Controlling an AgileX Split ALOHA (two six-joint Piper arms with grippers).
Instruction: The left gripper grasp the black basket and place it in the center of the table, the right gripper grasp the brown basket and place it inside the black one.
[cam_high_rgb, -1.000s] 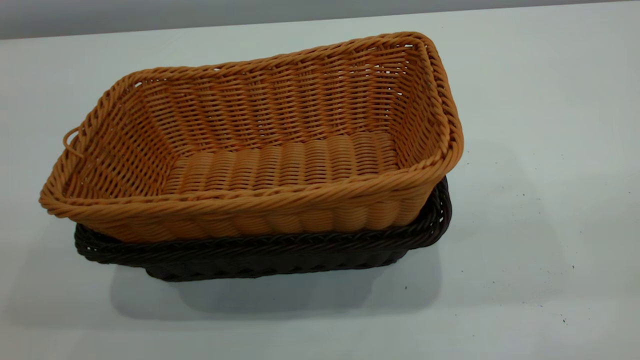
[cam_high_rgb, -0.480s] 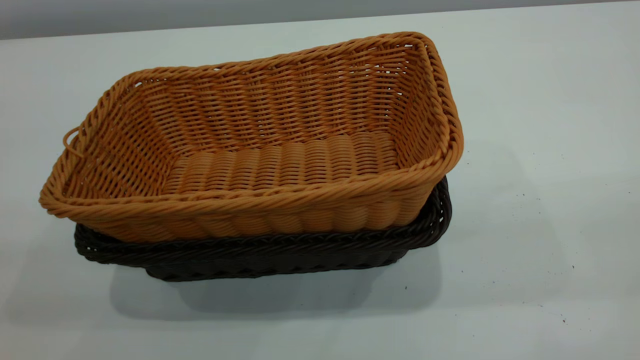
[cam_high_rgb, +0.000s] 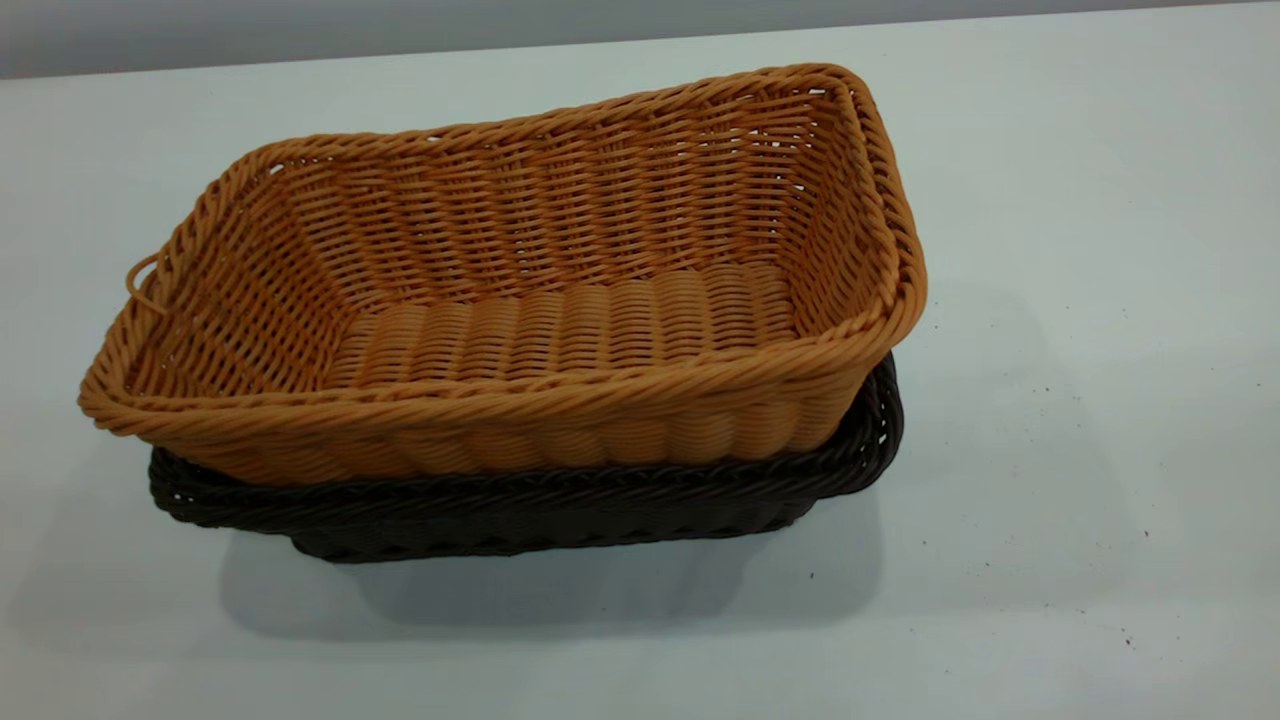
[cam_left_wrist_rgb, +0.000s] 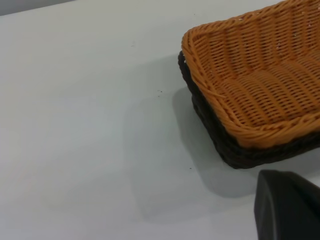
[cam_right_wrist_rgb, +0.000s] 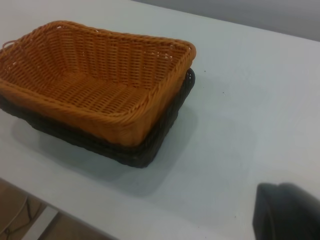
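Observation:
The orange-tan brown basket (cam_high_rgb: 560, 300) sits nested inside the black basket (cam_high_rgb: 520, 510), slightly tilted, with its rim above the dark one. Both stand on the white table (cam_high_rgb: 1050, 300) near its middle. A small loop (cam_high_rgb: 140, 280) sticks out from the brown basket's left short end. Neither gripper appears in the exterior view. The left wrist view shows the stacked brown basket (cam_left_wrist_rgb: 265, 85) and black basket (cam_left_wrist_rgb: 235, 150), with only a dark part of my left gripper (cam_left_wrist_rgb: 287, 207) at the picture's corner, apart from them. The right wrist view shows the nested pair (cam_right_wrist_rgb: 100, 95) and a dark part of my right gripper (cam_right_wrist_rgb: 287, 212), well away.
Tiny dark specks (cam_high_rgb: 1045, 390) dot the table to the right of the baskets. The table's far edge (cam_high_rgb: 640, 40) meets a grey wall. In the right wrist view the table's near edge (cam_right_wrist_rgb: 65, 210) shows, with floor and cables below.

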